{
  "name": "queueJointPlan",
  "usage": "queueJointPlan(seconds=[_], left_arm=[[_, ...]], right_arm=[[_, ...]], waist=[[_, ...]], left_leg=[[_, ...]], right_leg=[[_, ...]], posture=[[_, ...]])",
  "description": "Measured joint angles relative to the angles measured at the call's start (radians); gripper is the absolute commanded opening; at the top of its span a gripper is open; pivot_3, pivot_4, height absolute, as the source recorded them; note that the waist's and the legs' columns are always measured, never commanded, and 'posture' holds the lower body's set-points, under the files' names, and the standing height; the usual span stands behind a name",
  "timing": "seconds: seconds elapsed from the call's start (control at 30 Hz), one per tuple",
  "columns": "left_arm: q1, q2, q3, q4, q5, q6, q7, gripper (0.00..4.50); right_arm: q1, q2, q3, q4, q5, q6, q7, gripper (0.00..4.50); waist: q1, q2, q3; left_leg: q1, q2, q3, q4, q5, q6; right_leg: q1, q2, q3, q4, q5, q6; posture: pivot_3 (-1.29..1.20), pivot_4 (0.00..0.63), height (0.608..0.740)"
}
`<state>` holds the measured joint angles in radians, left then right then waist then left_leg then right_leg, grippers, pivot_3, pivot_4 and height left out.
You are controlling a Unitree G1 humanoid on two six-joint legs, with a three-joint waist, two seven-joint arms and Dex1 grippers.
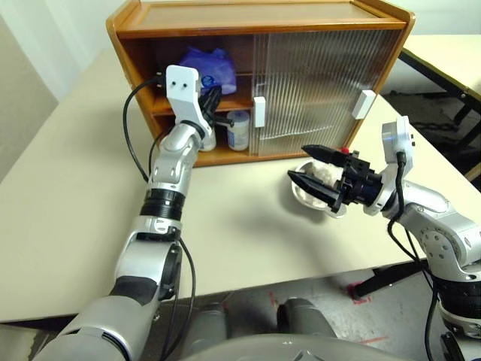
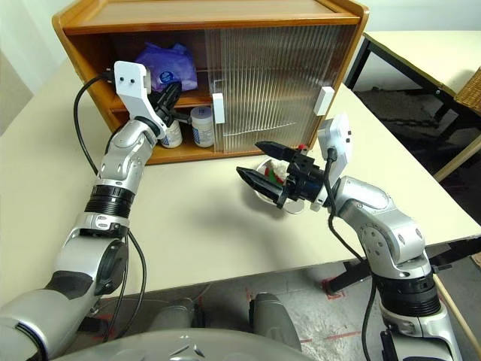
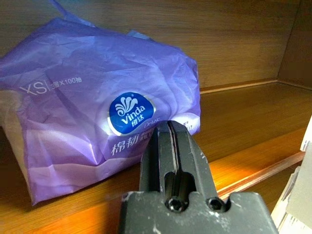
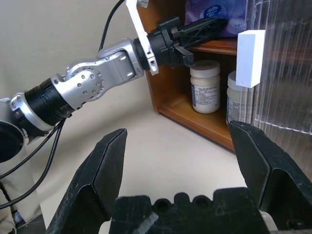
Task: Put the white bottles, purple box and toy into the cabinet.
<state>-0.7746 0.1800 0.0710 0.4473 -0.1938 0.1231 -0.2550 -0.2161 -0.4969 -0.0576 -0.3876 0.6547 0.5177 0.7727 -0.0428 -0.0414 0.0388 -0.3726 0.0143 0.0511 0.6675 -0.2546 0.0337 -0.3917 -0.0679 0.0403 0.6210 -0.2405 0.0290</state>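
Right gripper [image 1: 314, 177] hung wide open over the toy [image 1: 325, 174] in its bowl [image 1: 304, 197], likely staged to grab it. Left gripper [image 3: 171, 146], shut and empty, nosed against the purple box [image 3: 92, 112] on the cabinet [image 1: 255, 19] shelf, probably seating it. Both white bottles [image 4: 204, 86] stood below.

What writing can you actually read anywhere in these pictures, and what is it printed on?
"Vinda", with Chinese characters beneath it: round blue badge on the purple box.
"XS" and "x100": pale print on the same pack's upper corner, followed by a Chinese character.
Large Chinese characters below the badge: partly hidden by the left gripper.
Labels on the white bottles: too small to read.
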Motion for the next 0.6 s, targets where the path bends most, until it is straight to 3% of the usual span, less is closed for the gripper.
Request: queueJointPlan(seconds=[0.27, 0.6], left_arm=[[0.081, 0.02, 0.025, -0.183, -0.02, 0.137, 0.008, 0.02], [0.005, 0.019, 0.062, -0.028, 0.015, 0.051, 0.087, 0.02]], right_arm=[[-0.001, -0.001, -0.003, 0.001, 0.0, 0.0, 0.0, 4.5], [-0.009, 0.001, -0.002, 0.003, -0.001, -0.007, 0.001, 4.5]], waist=[[0.002, 0.0, 0.0], [0.004, 0.0, 0.0]], left_leg=[[0.0, 0.0, 0.0, 0.0, 0.0, 0.0], [0.0, 0.0, 0.0, 0.0, 0.001, 0.001]], right_leg=[[0.0, 0.0, 0.0, 0.0, 0.001, -0.001], [0.0, 0.0, 0.0, 0.0, 0.0, 0.0]], posture=[[-0.07, 0.0, 0.74], [-0.09, 0.0, 0.74]])
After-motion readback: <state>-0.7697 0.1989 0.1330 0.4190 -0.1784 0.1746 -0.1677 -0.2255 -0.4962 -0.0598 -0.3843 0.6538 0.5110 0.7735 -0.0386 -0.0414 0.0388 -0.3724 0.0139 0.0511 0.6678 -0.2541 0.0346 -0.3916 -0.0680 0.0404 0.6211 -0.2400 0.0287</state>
